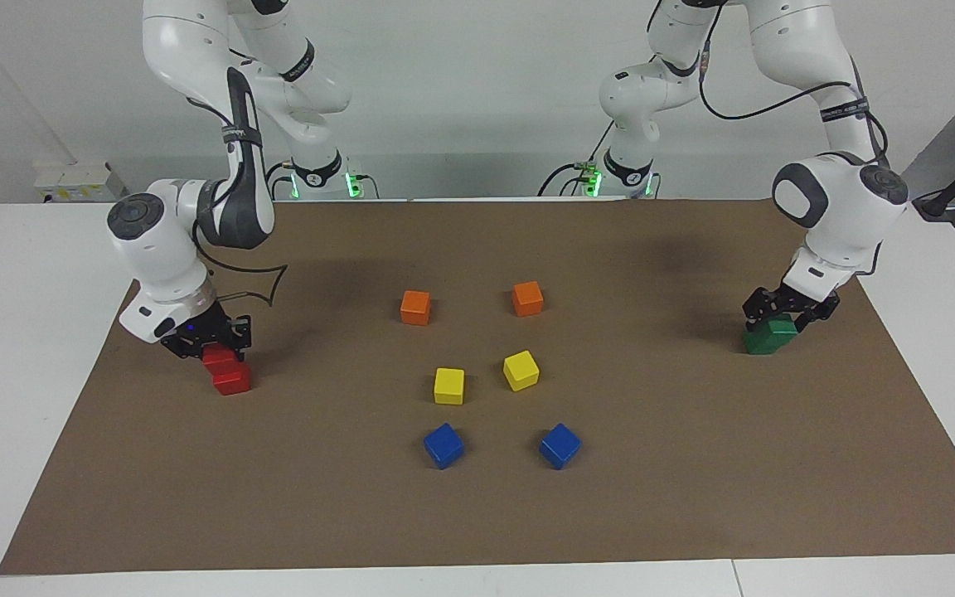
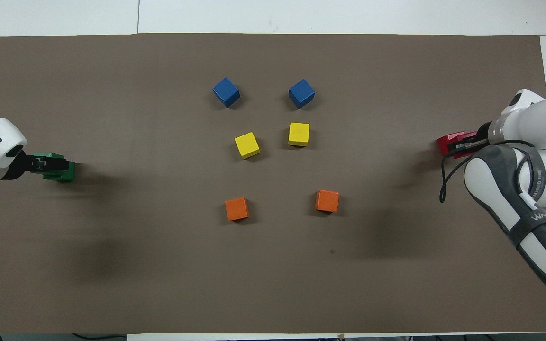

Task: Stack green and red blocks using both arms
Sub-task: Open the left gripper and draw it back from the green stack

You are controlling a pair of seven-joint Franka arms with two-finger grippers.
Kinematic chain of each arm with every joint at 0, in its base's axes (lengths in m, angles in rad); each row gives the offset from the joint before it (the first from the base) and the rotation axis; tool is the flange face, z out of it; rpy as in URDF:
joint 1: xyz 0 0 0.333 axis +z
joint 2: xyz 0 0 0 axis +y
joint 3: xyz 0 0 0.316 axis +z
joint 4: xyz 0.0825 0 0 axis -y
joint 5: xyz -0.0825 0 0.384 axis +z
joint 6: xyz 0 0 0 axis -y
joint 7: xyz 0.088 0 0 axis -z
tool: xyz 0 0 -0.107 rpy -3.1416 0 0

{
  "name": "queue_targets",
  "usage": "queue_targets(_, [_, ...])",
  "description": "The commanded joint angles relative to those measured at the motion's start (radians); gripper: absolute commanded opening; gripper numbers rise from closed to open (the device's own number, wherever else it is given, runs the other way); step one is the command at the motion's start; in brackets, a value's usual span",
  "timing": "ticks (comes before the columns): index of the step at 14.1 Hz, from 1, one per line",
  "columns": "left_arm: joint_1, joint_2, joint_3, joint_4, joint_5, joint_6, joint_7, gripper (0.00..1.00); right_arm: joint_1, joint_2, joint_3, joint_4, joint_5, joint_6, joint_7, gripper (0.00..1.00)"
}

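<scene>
In the facing view the right hand (image 1: 214,347) sits low at the right arm's end of the brown surface (image 1: 693,464), its fingers clamped on the upper red block (image 1: 218,359), which rests askew on the lower red block (image 1: 233,380) directly under the hand; the left hand (image 1: 786,311) is at the left arm's end, its fingers spread apart and straddling the top of the green blocks (image 1: 770,336), which sit just beneath it and read as one dark green mass, so I cannot tell the upper cube from the lower; between the two hands, well apart from both, lie two orange cubes (image 1: 415,307), two yellow cubes (image 1: 448,385) and two blue cubes (image 1: 443,445). In the overhead view the left hand (image 2: 50,164) comes in from the surface's edge (image 2: 254,293) and covers most of the green blocks (image 2: 67,173), whose outer edge shows past the fingertips; the right hand (image 2: 462,143) lies over the red blocks (image 2: 445,143), of which only a strip shows ahead of its tips; the orange cubes (image 2: 236,209), yellow cubes (image 2: 247,145) and blue cubes (image 2: 226,92) stand in pairs midway between the hands, touched by neither.
</scene>
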Motion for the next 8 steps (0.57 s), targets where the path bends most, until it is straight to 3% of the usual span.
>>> queue_targets(1, [0.002,-0.006,-0.003,0.124,-0.008,-0.170,-0.002,1.00,-0.010,-0.028,0.008,-0.035,0.011,0.049,-0.013,0.00])
queue_targets(5, [-0.006,-0.044,-0.009,0.247,0.028,-0.320,0.005,1.00,-0.010,-0.028,0.010,-0.038,0.011,0.054,-0.013,0.00])
queue_targets(8, [-0.018,-0.113,-0.014,0.273,0.028,-0.386,-0.003,1.00,-0.009,-0.028,0.010,-0.038,0.009,0.055,-0.013,0.00])
